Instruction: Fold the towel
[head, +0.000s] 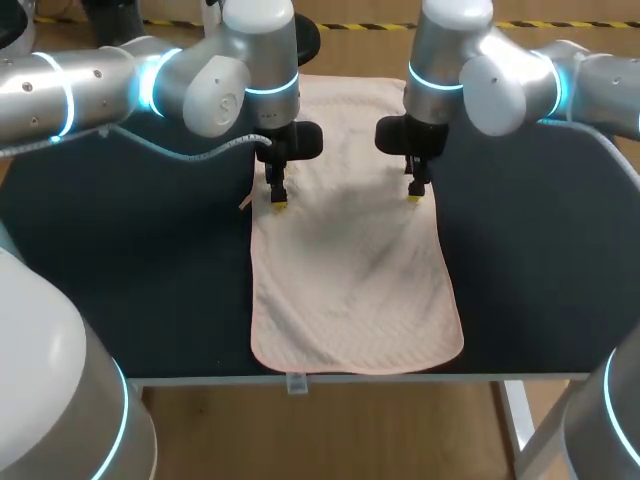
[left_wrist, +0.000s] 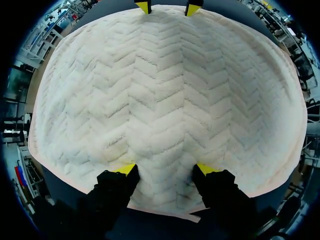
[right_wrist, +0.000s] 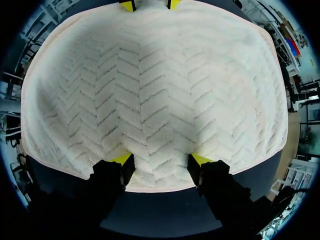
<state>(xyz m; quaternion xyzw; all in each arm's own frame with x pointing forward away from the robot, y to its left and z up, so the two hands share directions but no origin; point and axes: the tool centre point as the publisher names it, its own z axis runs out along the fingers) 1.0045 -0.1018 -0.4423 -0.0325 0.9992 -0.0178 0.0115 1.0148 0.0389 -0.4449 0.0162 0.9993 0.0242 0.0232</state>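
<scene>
Towel (head: 350, 270), pale pink with chevron weave, spread flat lengthwise on dark worktop (head: 130, 290). Left hand (head: 279, 205) and right hand (head: 415, 195) at opposite long edges, fingers apart, tips on cloth.

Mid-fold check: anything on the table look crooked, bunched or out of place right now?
Nothing serious. The pale pink chevron-textured towel lies flat, slightly wrinkled mid-length. Its near end reaches the front edge of the dark table, with a small label hanging over.
</scene>
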